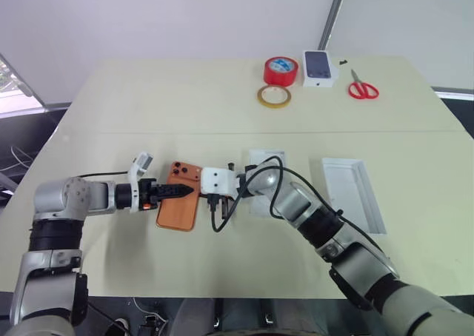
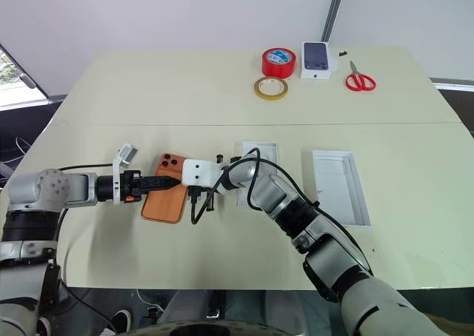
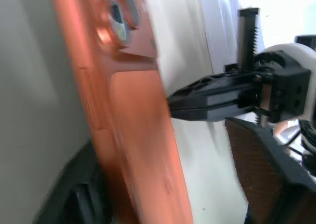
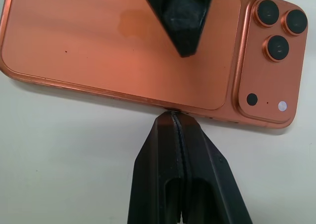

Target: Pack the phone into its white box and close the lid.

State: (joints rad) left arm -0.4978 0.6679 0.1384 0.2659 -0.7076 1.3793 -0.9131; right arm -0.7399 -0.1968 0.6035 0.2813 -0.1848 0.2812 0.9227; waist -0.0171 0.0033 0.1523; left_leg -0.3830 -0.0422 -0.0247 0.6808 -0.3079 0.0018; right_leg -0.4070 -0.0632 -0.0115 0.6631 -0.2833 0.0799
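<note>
Head views: phone (image 1: 178, 197) is camera-side up, raised off the table (image 1: 148, 106), directly between both grippers. Left gripper (image 1: 185, 191) reaches across its back; whether it grips, cannot tell.

Left wrist: right gripper (image 3: 170, 103) near the phone's far edge.

Right wrist: its own fingers pressed together, tips touching that edge, likely bracing against sliding. White box (image 1: 354, 194) lies well right.
</note>
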